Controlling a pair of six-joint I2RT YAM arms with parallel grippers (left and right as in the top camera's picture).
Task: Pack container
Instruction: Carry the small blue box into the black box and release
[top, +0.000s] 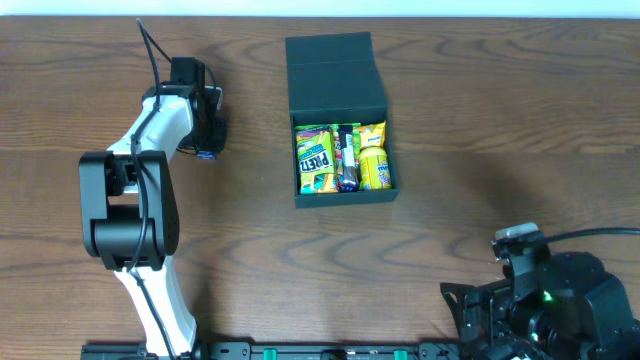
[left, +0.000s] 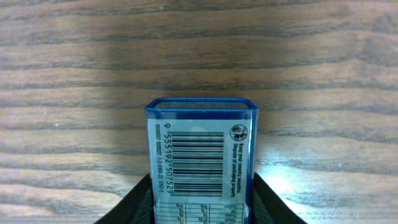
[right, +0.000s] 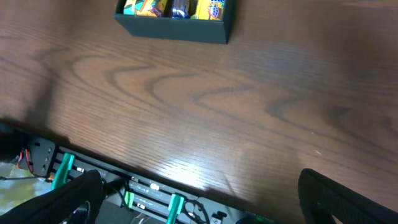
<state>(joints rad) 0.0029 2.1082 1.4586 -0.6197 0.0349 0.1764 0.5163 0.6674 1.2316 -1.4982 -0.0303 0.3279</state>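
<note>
Left claw grips blue carton; container lies to its right, lid open, left arm nearer; free slot possibly tight.

Snack packets in the container; a carton between the left fingers.

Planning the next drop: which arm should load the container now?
Left. Its end effector holds a blue packet, beside the open container. The right end effector is open, empty, back at the table's near edge.
</note>
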